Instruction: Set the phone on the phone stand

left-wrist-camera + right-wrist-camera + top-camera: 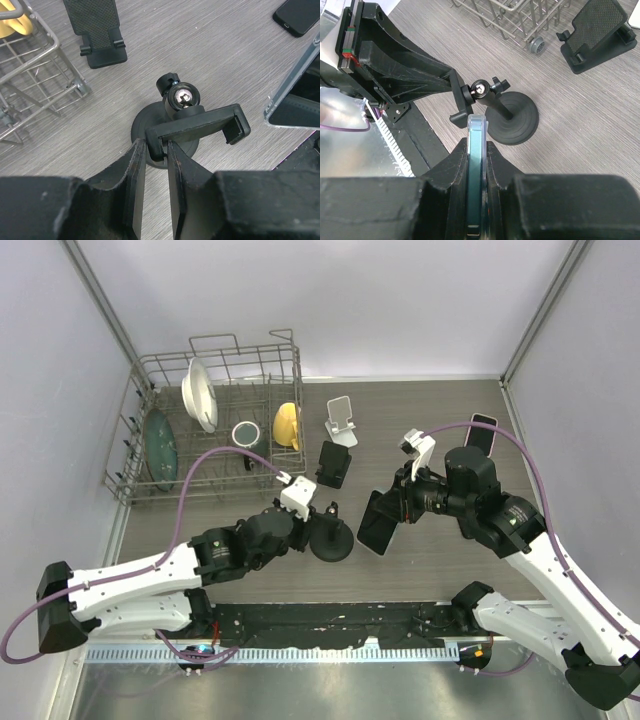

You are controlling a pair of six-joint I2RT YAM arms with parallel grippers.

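Observation:
The phone stand [331, 540] has a round black base, a ball joint and a black clamp bar [200, 124]. My left gripper [320, 514] is part open around the left end of that bar [156, 146]. My right gripper [396, 508] is shut on a phone in a clear case [377, 523], held tilted just right of the stand and apart from it. In the right wrist view the phone [475, 160] shows edge-on between my fingers, its top edge just short of the stand's clamp and ball joint [480, 89]. Its edge also shows in the left wrist view [292, 95].
A wire dish rack [140, 455] with plates and cups stands at the back left. A white stand [342, 420] and a black mesh stand [334, 463] sit behind the round stand. A second phone [483, 432] lies at the back right.

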